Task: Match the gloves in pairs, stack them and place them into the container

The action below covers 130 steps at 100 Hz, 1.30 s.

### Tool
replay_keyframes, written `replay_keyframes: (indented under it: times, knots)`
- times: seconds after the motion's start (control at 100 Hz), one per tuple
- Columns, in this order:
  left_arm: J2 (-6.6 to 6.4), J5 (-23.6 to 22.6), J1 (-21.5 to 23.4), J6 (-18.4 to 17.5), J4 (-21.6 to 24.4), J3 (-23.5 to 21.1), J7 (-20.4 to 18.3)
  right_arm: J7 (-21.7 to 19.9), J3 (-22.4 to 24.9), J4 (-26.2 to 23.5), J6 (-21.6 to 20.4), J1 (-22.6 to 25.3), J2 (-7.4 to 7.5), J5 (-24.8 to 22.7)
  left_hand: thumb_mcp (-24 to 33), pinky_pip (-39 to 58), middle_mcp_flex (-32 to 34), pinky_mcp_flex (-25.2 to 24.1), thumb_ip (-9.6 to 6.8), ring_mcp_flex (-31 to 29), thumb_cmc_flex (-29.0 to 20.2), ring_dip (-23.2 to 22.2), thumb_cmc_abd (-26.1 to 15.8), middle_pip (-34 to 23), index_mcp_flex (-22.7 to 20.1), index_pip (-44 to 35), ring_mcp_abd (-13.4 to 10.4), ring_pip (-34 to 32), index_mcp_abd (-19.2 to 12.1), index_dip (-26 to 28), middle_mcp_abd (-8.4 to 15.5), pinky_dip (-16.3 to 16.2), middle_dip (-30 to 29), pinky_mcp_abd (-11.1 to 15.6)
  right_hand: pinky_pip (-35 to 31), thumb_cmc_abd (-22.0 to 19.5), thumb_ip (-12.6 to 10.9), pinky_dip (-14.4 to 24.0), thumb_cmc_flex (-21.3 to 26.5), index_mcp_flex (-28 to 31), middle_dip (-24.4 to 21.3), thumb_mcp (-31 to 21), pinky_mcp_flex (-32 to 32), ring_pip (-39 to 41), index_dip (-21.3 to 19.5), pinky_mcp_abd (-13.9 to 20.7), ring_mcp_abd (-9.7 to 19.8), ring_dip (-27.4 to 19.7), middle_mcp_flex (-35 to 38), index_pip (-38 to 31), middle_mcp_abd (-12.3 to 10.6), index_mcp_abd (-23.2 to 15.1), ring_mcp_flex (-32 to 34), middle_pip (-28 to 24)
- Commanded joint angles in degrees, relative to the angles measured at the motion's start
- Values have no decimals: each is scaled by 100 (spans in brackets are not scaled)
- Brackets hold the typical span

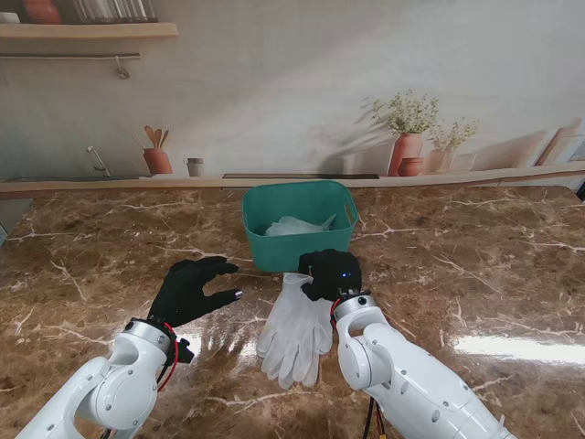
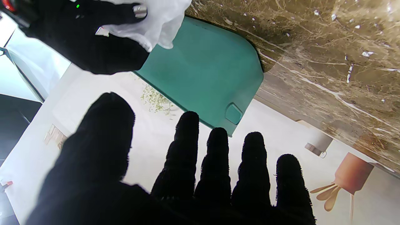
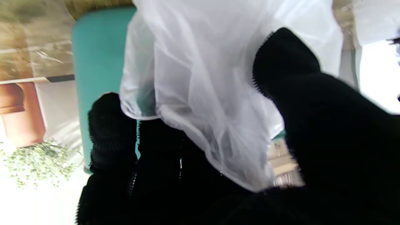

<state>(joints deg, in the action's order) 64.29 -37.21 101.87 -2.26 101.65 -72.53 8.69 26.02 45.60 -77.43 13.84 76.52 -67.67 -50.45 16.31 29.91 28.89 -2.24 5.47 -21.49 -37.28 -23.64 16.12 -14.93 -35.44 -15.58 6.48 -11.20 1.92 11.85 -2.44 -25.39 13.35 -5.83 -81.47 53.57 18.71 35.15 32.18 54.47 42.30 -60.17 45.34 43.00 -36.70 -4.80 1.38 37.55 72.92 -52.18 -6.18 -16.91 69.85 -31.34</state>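
Behind gloves (image 1: 295,329), green container (image 1: 301,224).

Count: one green container (image 1: 302,224). Nearer to me than the container, one stack of white gloves (image 1: 297,325); number in stack indistinct. More white gloves inside the container (image 1: 297,225), number indistinct. Two black-gloved hands.

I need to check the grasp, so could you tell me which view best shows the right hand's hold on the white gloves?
The right wrist view: the gloves' cuff is bunched between thumb and fingers. The stand view shows the right hand over the cuffs, hiding contact. The left wrist view catches only a corner.
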Motion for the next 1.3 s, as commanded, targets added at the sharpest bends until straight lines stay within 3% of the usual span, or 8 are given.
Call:
replay_keyframes:
  times: [0.0,0.49,0.86,0.94,0.98,1.03,1.19,1.29]
  knots:
    - [15,-10,18,0,-12,19,11,-15,103,-158,-192,132,91,-101,-188,-176,-48,-85,-169,233,-139,90,-238,148,-82,-66,-296,169,-153,52,137,-49,-73,30,-199,-70,-31,-48,289,-42,109,27,-127,177,107,58,84,144,118,-163,-70,102,68,-138]
    - [17,-28,16,-7,-58,61,48,25,362,-1124,-1019,1332,457,-1073,-307,-274,-54,-87,-186,247,-200,102,-269,157,-88,-72,-306,188,-165,73,137,-58,-80,31,-480,115,43,219,133,158,331,-169,-12,925,680,5,43,513,281,-297,-9,133,90,-439]
    - [19,-30,28,40,-39,52,46,-652,129,-1065,-1224,1298,508,-786,-358,-333,-78,-88,-198,271,-256,107,-332,165,18,0,-292,201,-87,53,112,-79,-84,29,-597,-11,47,108,62,107,166,-191,97,788,866,100,20,303,280,-254,-70,8,112,-255]
    - [22,-30,37,71,-29,49,55,-1040,188,-1146,-1361,1328,551,-692,-371,-352,-86,-92,-200,284,-259,106,-342,165,27,14,-285,202,-76,46,100,-81,-83,32,-322,-349,42,-26,-512,-114,-166,94,-171,173,1268,58,-34,-30,44,-50,-19,163,-132,213]
    - [22,-31,43,80,-24,47,56,-1241,266,-1224,-1508,1372,580,-640,-378,-358,-79,-89,-201,279,-264,104,-337,160,24,15,-287,198,-78,44,94,-83,-82,33,-230,-671,-79,-36,-927,-35,-499,250,-262,-33,1149,70,-51,-114,-67,415,23,307,-220,325]
    - [21,-33,46,85,-20,45,54,-1405,369,-1294,-1744,1418,607,-588,-389,-360,-77,-88,-201,282,-261,103,-338,159,16,14,-292,199,-81,43,95,-90,-81,34,40,-1529,-947,-54,-1821,169,-803,612,-494,-471,323,91,-76,-249,-334,1765,60,582,-461,575]
    - [18,-35,48,84,-5,30,32,-1698,813,-1753,-2224,1681,679,-701,-423,-379,-80,-87,-202,283,-256,104,-341,160,-6,-1,-293,199,-107,48,108,-103,-82,38,411,-2467,-1321,-63,-2026,-4,-1062,1976,-711,-950,230,126,-32,-360,-590,2201,41,583,-722,840]
    - [17,-24,58,64,12,6,21,-1640,1050,-1975,-2426,1813,661,-692,-442,-392,-75,-88,-204,282,-264,104,-340,159,-18,-11,-305,199,-112,51,105,-113,-82,37,513,-2447,-1507,-74,-1960,67,-1086,1986,-780,-1033,230,83,-40,-378,-574,2164,36,572,-768,842]
